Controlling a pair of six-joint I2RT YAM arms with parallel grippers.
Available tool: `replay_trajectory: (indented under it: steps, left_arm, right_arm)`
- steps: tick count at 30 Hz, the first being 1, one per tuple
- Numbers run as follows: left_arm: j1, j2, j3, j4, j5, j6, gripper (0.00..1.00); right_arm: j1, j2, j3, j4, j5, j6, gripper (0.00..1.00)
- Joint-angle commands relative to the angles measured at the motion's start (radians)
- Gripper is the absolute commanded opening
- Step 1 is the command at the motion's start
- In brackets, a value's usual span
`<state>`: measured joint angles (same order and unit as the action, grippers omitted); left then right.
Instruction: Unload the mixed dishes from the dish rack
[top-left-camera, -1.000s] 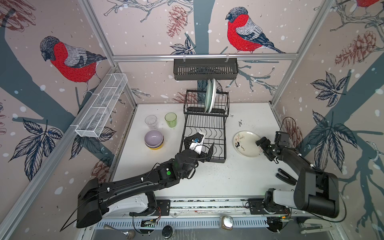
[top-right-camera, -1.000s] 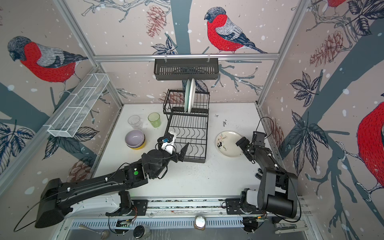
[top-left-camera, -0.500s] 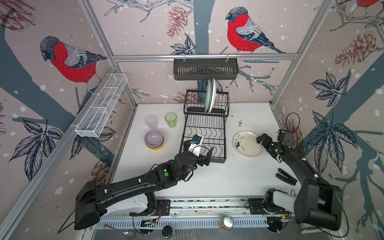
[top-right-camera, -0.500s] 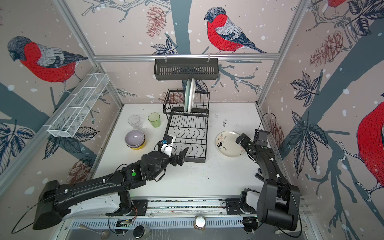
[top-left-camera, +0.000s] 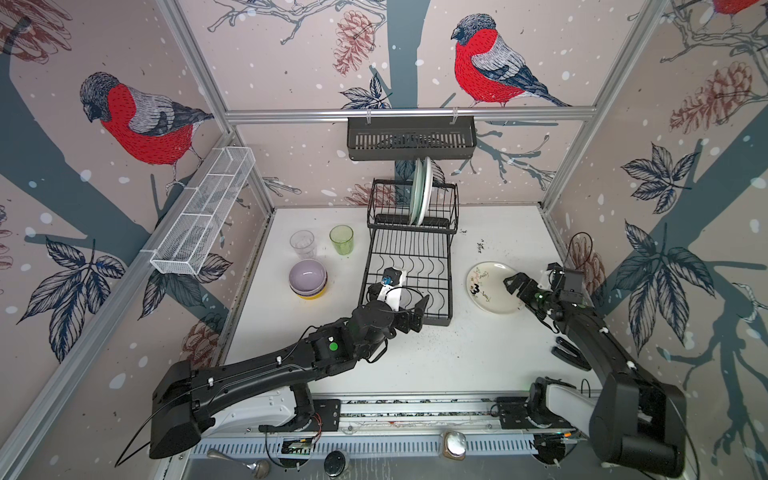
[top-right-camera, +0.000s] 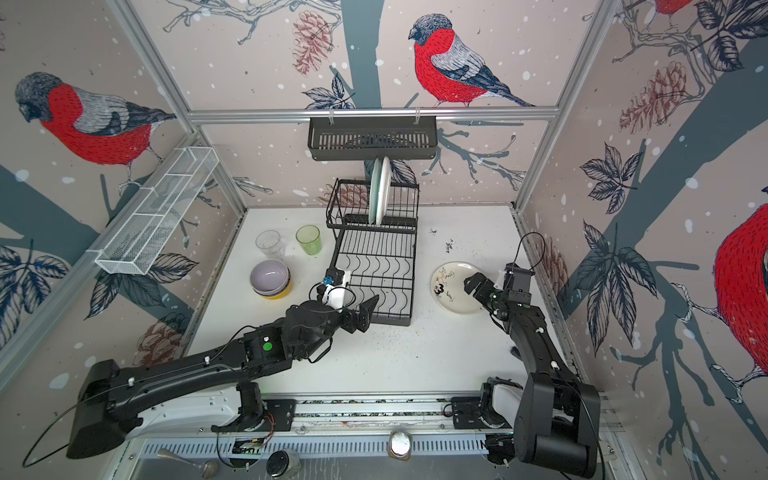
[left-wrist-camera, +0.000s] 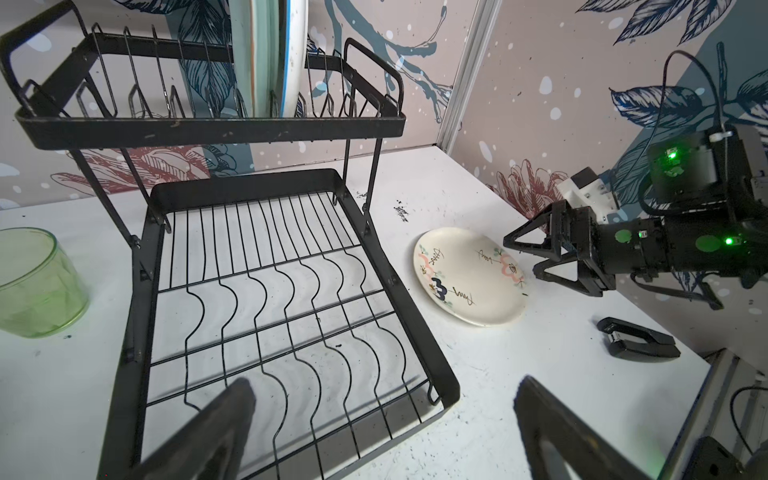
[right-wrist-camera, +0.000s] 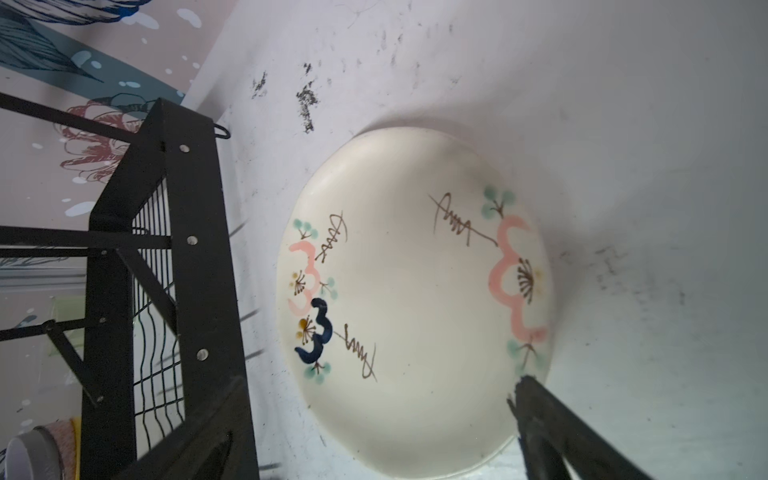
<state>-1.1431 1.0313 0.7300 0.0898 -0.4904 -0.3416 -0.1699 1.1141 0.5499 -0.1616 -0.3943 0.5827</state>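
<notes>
Your right gripper had moved slightly left since a second earlier. The right gripper (top-left-camera: 514, 284) gaped wide and empty at the rim of the cream floral plate (top-left-camera: 486, 291), which lay flat, face up, beside the dish rack (top-left-camera: 440, 321). The left gripper (top-left-camera: 415, 313) was wide and empty too.

Black left arm (top-left-camera: 266, 370) and right arm (top-left-camera: 598, 345) carry green lights, looping black cables, white wrist-camera housings.

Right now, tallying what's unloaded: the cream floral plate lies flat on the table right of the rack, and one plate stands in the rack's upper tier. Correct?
Two stand there, not one: a mint plate and a white plate, shown in the left wrist view. The rest is right.
</notes>
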Motion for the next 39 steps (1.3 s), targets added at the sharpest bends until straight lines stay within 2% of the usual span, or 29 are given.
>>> replay_trajectory:
  steps: [1, 4, 10, 19, 22, 24, 31, 34, 39]
  left_arm:
    - [0.002, 0.012, 0.031, -0.026, 0.009, -0.031, 0.98]
    - [0.002, 0.028, 0.06, -0.03, 0.01, -0.032, 0.97]
    - [0.01, 0.071, 0.132, -0.031, 0.022, -0.002, 0.98]
    - [0.085, 0.154, 0.252, -0.057, 0.068, -0.008, 0.97]
    - [0.126, 0.168, 0.262, -0.05, 0.098, -0.009, 0.97]
    - [0.175, 0.175, 0.263, -0.04, 0.156, -0.027, 0.97]
    - [0.294, 0.204, 0.353, -0.094, 0.237, -0.031, 0.97]
    - [0.344, 0.199, 0.369, -0.086, 0.275, -0.026, 0.91]
    - [0.419, 0.217, 0.429, -0.094, 0.333, -0.026, 0.89]
  right_arm:
    - [0.027, -0.018, -0.011, 0.066, -0.066, 0.036, 0.99]
    - [0.068, -0.045, -0.024, 0.082, -0.097, 0.047, 1.0]
    - [0.124, -0.135, -0.038, 0.077, -0.068, 0.023, 0.99]
    - [0.163, -0.251, -0.066, 0.096, -0.077, 0.008, 1.0]
    - [0.164, -0.28, -0.067, 0.083, -0.047, -0.025, 1.0]
    - [0.164, -0.3, -0.074, 0.09, -0.036, -0.034, 1.0]
    - [0.167, -0.382, -0.141, 0.186, -0.087, -0.029, 1.0]
    - [0.167, -0.42, -0.171, 0.231, -0.09, -0.013, 1.0]
    - [0.167, -0.454, -0.198, 0.289, -0.137, -0.003, 0.99]
